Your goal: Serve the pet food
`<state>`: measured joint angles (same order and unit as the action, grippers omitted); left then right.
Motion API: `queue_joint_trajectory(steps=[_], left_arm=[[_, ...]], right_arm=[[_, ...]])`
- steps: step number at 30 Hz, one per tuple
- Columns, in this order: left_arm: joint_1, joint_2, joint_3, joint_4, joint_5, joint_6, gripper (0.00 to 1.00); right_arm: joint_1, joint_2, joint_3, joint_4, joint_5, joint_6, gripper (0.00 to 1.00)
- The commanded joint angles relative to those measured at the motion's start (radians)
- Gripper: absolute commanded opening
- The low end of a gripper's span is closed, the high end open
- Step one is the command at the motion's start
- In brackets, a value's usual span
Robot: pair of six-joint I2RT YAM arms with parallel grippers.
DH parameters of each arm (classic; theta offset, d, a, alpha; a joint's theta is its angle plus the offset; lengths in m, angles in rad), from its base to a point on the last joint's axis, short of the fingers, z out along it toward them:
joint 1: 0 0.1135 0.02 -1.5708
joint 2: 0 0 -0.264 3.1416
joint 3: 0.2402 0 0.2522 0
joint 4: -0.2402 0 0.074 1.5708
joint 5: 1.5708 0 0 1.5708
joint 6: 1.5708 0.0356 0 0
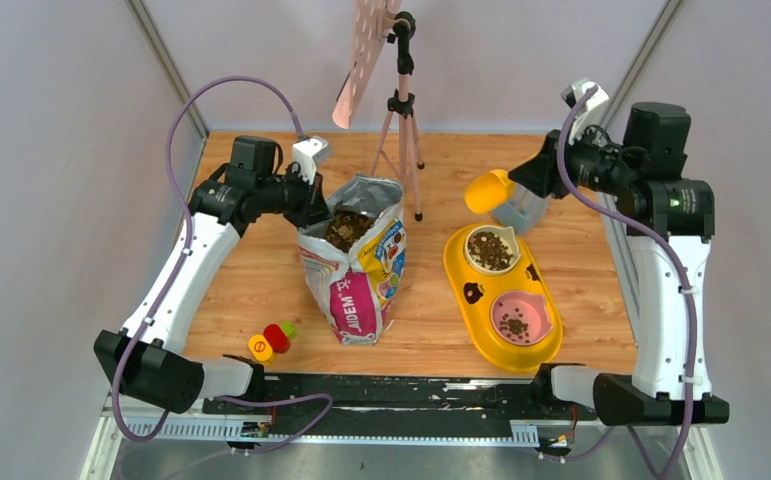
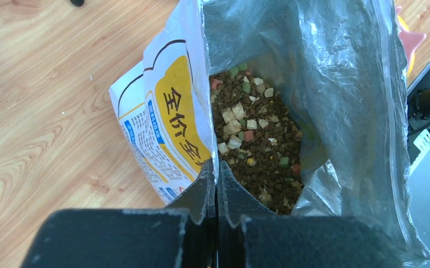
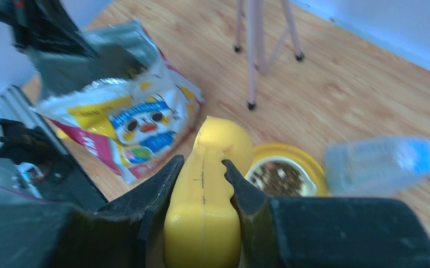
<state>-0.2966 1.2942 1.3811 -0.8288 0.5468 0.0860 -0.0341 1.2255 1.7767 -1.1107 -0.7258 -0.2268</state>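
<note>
The pet food (image 1: 346, 228) (image 2: 257, 139) is brown kibble with paler bits, heaped inside an open printed bag (image 1: 356, 285) (image 2: 162, 123) standing mid-table. My left gripper (image 1: 313, 200) (image 2: 217, 167) is shut on the bag's left rim. Over the far end of a yellow feeder tray (image 1: 466, 292), my right gripper (image 1: 533, 178) (image 3: 201, 167) is shut on the handle of a yellow scoop (image 1: 488, 190) (image 3: 212, 167). The tray's white bowl (image 1: 513, 240) (image 3: 251, 173) holds kibble (image 3: 279, 178). Its pink bowl (image 1: 501, 303) holds a few pellets.
A tripod (image 1: 401, 120) carrying a pink perforated board (image 1: 366, 55) stands behind the bag. A clear plastic bottle (image 1: 521, 210) (image 3: 380, 164) lies by the tray's far end. Small red, yellow and green pieces (image 1: 271, 340) sit at the near left. Walls close in both sides.
</note>
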Motion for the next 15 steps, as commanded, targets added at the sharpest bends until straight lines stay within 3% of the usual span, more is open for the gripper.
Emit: queue_joint_trajectory(steps=[1,10,15], left_arm=[[-0.003,-0.058,0.006,0.083,0.095,-0.048,0.00],[-0.003,-0.068,0.020,0.152,0.190,-0.134,0.00],[-0.003,-0.097,-0.030,0.297,0.282,-0.236,0.00]], right_arm=[[0.127,0.065,0.087,0.225,-0.061,0.300,0.00],[0.351,0.275,0.338,0.292,-0.079,0.357,0.00],[0.494,0.366,0.371,0.276,-0.021,0.310,0.00]])
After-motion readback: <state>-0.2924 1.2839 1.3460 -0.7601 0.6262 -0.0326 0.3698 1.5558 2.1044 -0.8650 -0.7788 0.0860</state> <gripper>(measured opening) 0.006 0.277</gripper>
